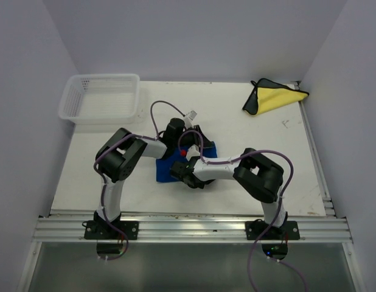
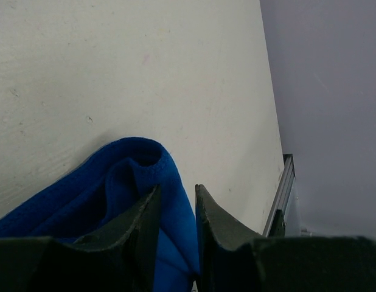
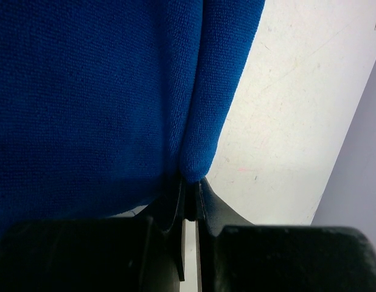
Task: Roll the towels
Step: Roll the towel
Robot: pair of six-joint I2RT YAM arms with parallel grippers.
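The blue towel (image 1: 164, 170) lies bunched at the table's middle, both arms reaching over it. My left gripper (image 1: 191, 146) is at its far side. In the left wrist view, the left gripper (image 2: 177, 191) is part open around a raised fold of the blue towel (image 2: 112, 182), with cloth filling the narrow gap. My right gripper (image 1: 178, 171) is at the near side. In the right wrist view, the right gripper (image 3: 191, 182) is shut, pinching a folded edge of the blue towel (image 3: 84, 91). The yellow towel (image 1: 276, 97), dark-edged, lies folded at the far right corner.
A white mesh basket (image 1: 72, 103) stands at the far left corner. A metal rail (image 1: 188, 228) runs along the near table edge, and walls close in on both sides.
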